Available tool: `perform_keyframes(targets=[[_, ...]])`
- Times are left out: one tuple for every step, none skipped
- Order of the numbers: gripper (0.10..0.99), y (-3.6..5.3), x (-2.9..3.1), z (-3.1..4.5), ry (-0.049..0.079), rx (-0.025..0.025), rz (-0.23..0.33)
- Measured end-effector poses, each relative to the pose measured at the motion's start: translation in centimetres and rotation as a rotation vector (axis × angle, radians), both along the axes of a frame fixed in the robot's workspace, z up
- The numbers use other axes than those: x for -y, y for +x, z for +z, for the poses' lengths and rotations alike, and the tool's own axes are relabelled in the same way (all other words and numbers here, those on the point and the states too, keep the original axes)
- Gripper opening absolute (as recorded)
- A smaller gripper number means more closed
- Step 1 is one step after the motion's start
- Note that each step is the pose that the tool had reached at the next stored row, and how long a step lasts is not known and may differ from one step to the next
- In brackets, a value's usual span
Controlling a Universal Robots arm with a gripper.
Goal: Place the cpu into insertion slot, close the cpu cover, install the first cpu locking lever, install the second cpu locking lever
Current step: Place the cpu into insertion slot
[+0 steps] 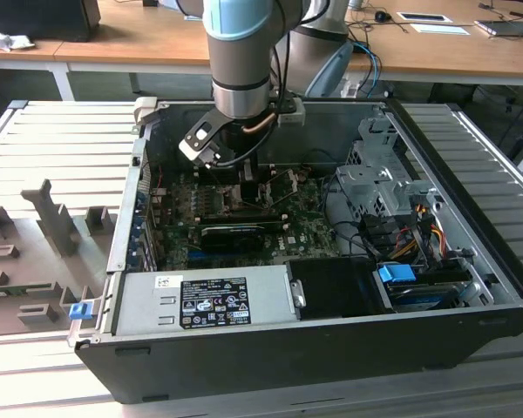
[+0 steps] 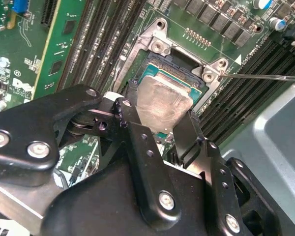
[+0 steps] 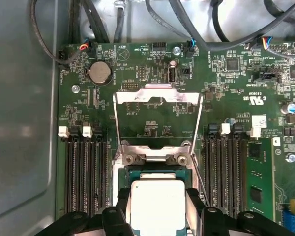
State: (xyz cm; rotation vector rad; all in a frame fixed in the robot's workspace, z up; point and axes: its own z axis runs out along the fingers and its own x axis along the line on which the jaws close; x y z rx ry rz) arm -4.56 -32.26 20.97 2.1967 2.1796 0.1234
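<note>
Your fingers [image 3: 194,202] clasp the cpu [image 3: 157,206] flat between them, with the insertion slot [image 2: 160,68] just beneath and the cpu cover [image 3: 157,95] open beyond.

Wood desks [image 1: 113,48] w/ white frames run along the back. Grey slatted bench [image 1: 61,139] below. Light's even, soft.

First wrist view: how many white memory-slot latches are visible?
4. Two white latches cap memory slots on one side of the open cpu cover, two on the other. More may hide behind the gripper.
</note>
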Motion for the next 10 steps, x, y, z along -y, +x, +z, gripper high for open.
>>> perform_keyframes(targets=[[0.533, -0.02, 0.0, -0.13, 0.0, 0.0001, 0.0], [0.533, -0.14, 0.0, -0.28, 0.0, 0.0001, 0.0], [0.533, -0.27, 0.0, -0.42, 0.0, 0.0001, 0.0], [0.533, -0.27, -0.01, -0.53, 0.0, -0.0001, 0.0], [0.533, -0.24, -0.02, -0.55, -0.001, -0.0003, 0.0], [0.533, -0.23, -0.03, -0.56, -0.001, -0.0003, 0.0], [0.533, -0.18, -0.07, -0.59, -0.003, -0.0005, 0.0], [0.533, -0.18, -0.1, -0.65, -0.003, -0.0007, 0.0], [0.533, -0.18, -0.15, -0.76, -0.003, -0.0008, 0.0], [0.533, -0.18, -0.18, -0.84, -0.003, -0.0009, 0.0]])
